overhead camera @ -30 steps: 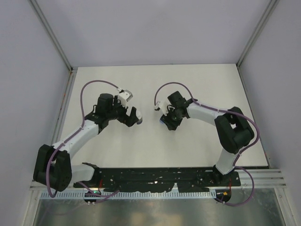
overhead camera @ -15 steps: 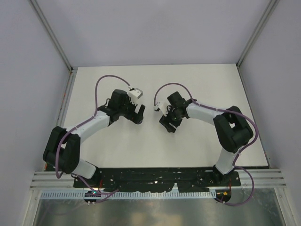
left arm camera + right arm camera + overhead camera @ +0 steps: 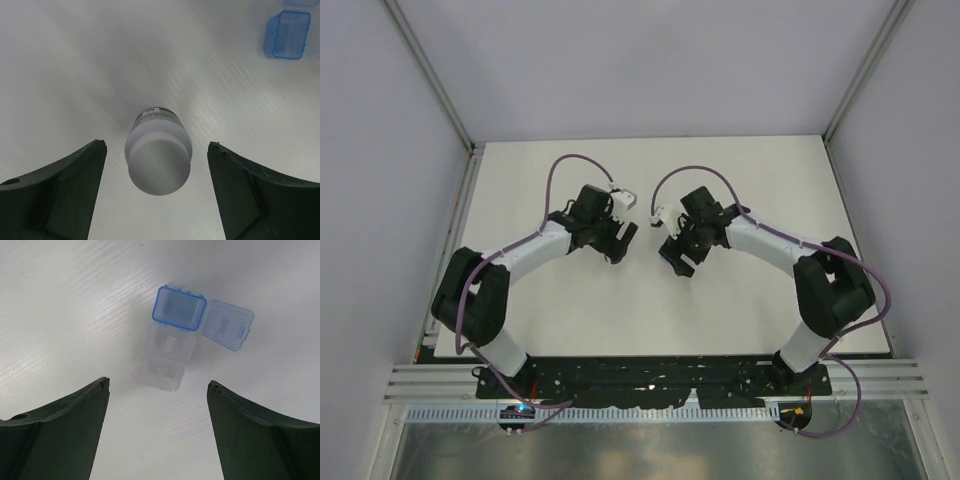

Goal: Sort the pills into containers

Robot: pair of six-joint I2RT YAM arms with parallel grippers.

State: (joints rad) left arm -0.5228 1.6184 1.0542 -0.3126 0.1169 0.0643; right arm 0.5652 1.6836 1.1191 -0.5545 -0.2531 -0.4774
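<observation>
- Left gripper (image 3: 156,145) is spread wide astride the white-capped bottle (image 3: 159,160), with no contact made.
- Right gripper (image 3: 158,383) is spread open over the blue-lidded vial (image 3: 169,347), whose lid is flipped up.
- The left jaws are to be centred on the bottle before closure.

Hidden from above beneath the left gripper (image 3: 624,243) and right gripper (image 3: 677,257): bottle (image 3: 159,150) and vial (image 3: 169,342). Clipped by the left wrist view's top edge: the vial's flip lid (image 3: 228,325). Unreadably blurred: print on bottle and lid.

Overhead camera looks down; both close wrist cameras share the vial (image 3: 172,340).
</observation>
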